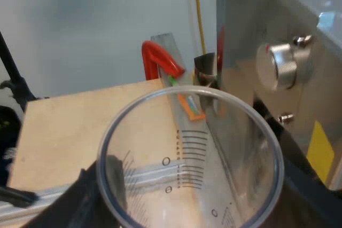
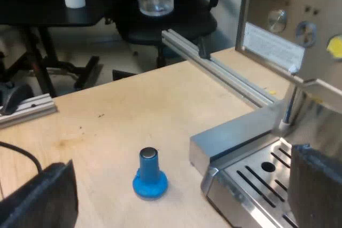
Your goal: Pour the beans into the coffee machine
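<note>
Beside machine [image 1: 267, 20]: left end effector [image 1: 195, 204] grips glass [image 1: 189, 161]; right end effector [image 2: 179, 193] wide open, empty.

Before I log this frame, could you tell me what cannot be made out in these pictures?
- Top of the espresso machine: cut off by the edge, both wrist views.
- Bottom of the measuring glass: left wrist view, cut off by the edge.
- Print on the machine's front label: right wrist view, too small.
</note>
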Tool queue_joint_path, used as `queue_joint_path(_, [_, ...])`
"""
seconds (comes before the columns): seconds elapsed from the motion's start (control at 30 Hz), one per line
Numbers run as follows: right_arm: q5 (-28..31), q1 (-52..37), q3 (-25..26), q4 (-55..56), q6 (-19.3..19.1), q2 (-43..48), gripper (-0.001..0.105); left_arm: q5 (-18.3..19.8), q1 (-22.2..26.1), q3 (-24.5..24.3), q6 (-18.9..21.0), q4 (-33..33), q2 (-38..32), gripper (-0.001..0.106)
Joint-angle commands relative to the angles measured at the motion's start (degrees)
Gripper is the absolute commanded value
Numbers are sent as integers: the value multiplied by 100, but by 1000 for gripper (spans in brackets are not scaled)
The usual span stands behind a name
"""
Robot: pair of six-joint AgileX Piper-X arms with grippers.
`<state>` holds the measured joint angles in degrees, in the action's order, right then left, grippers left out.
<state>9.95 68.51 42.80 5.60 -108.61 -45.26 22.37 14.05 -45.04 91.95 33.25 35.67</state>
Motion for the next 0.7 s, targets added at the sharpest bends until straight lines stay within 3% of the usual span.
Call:
queue_joint_path(0.03, [60,-5,-292,-772,214,-165,81,145,118,318,293,-410,-47,1])
queue_joint_path(0.3, [60,-5,-770,-1462,217,-624,81,192,216,1065,301,-1303,-47,1])
queue_joint_path(0.7, [311,-5,-785,-2035,217,-1512,81,227,216,1959,340,-2957,698,1])
